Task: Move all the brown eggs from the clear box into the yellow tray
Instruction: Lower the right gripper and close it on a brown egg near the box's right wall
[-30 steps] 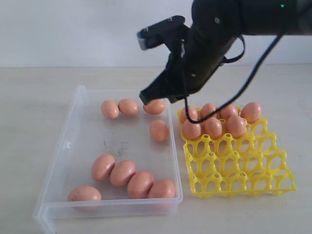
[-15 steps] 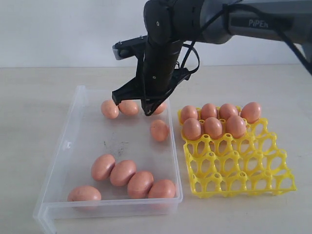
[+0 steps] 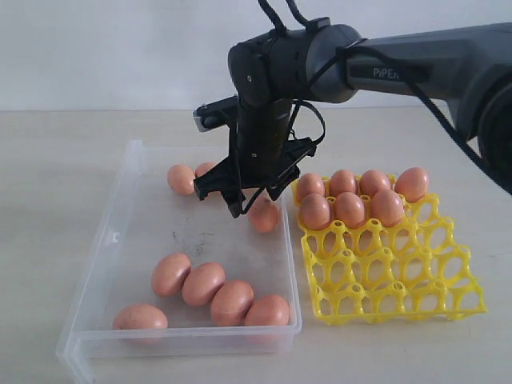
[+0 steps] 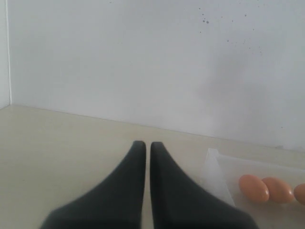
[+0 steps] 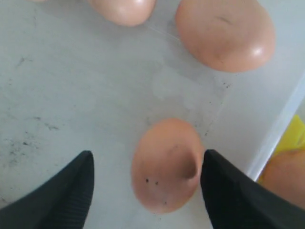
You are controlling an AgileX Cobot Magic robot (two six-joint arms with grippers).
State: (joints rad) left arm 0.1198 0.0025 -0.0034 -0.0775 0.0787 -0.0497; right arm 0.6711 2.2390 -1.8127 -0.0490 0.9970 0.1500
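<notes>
Several brown eggs lie in the clear box (image 3: 120, 218): three at the far end (image 3: 181, 178), one alone (image 3: 264, 218) near the right wall, and a cluster (image 3: 202, 284) at the near end. My right gripper (image 3: 254, 204) (image 5: 147, 160) is open and reaches down into the box, its fingers on either side of the lone egg (image 5: 164, 164) without gripping it. The yellow tray (image 3: 400, 272) right of the box holds several eggs (image 3: 350, 210) in its far rows. My left gripper (image 4: 147, 144) is shut and empty above bare table, left of the box's corner (image 4: 221, 169).
The right arm (image 3: 416, 68) stretches in from the upper right, over the tray's far rows. Dark smudges (image 3: 192, 236) mark the box floor. The box's right wall (image 5: 281, 129) runs close to the right gripper, with the tray's edge (image 5: 300, 133) just beyond it.
My right gripper has opened from shut, swung left from above the tray's far corner and dropped into the box, so that it straddles the lone egg.
</notes>
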